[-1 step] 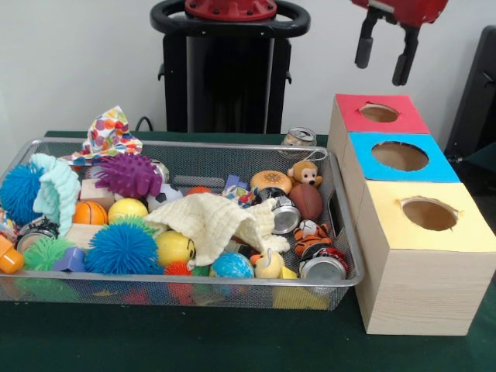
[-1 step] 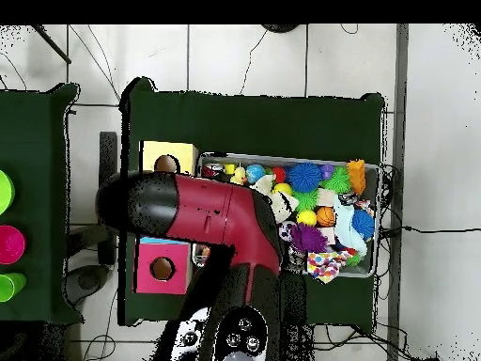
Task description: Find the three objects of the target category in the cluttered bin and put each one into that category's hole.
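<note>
Item: gripper [image 1: 385, 58], fingers spread, empty, hanging above the red box [image 1: 379, 113] at the table's far edge.

Item: wire bin [image 1: 339, 232], crammed; several cans [image 1: 286, 218] among toys, which category is wanted I cannot tell.

Risk: the cream cloth [image 1: 217, 221] hides things beneath; a grab may snag it or roll a ball.

Surface: green table cover [image 1: 232, 341]. Room: white wall, tiled floor [image 2: 244, 56].

Tool [image 1: 384, 53] hangs empty, fingers apart, above red box [image 1: 377, 116]; wire bin [image 1: 341, 232] full of toys.
</note>
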Robot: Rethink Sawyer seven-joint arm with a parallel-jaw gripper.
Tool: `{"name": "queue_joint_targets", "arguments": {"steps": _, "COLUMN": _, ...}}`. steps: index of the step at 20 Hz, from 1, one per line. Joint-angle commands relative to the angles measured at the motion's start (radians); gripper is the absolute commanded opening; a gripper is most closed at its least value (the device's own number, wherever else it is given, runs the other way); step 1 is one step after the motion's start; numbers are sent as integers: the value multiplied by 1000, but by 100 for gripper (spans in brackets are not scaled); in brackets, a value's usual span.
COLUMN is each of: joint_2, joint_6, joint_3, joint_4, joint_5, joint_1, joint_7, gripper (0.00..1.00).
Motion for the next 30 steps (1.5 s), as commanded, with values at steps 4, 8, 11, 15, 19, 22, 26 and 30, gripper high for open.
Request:
{"name": "queue_joint_targets", "arguments": {"steps": 4, "joint_2": 86, "joint_6": -107, "joint_3": 97, "joint_4": 58, "joint_5": -84, "joint_1": -117, "joint_7": -94, "gripper": 100}}
{"name": "queue_joint_targets", "arguments": {"steps": 8, "joint_2": 108, "joint_6": -143, "joint_3": 133, "joint_4": 66, "joint_5": -114, "joint_1": -183, "joint_7": -148, "gripper": 100}}
{"name": "queue_joint_targets", "arguments": {"steps": 11, "joint_2": 115, "joint_6": -157, "joint_3": 159, "joint_4": 70, "joint_5": -141, "joint_1": -222, "joint_7": -176, "gripper": 100}}
{"name": "queue_joint_targets", "arguments": {"steps": 15, "joint_2": 121, "joint_6": -142, "joint_3": 188, "joint_4": 51, "joint_5": -179, "joint_1": -264, "joint_7": -198, "gripper": 100}}
{"name": "queue_joint_targets", "arguments": {"steps": 19, "joint_2": 113, "joint_6": -122, "joint_3": 209, "joint_4": 46, "joint_5": -205, "joint_1": -279, "joint_7": -186, "gripper": 100}}
{"name": "queue_joint_targets", "arguments": {"steps": 22, "joint_2": 110, "joint_6": -115, "joint_3": 228, "joint_4": 45, "joint_5": -217, "joint_1": -292, "joint_7": -178, "gripper": 100}}
{"name": "queue_joint_targets", "arguments": {"steps": 26, "joint_2": 104, "joint_6": -103, "joint_3": 247, "joint_4": 49, "joint_5": -235, "joint_1": -302, "joint_7": -173, "gripper": 100}}
{"name": "queue_joint_targets", "arguments": {"steps": 30, "joint_2": 104, "joint_6": -101, "joint_3": 259, "joint_4": 44, "joint_5": -251, "joint_1": -311, "joint_7": -164, "gripper": 100}}
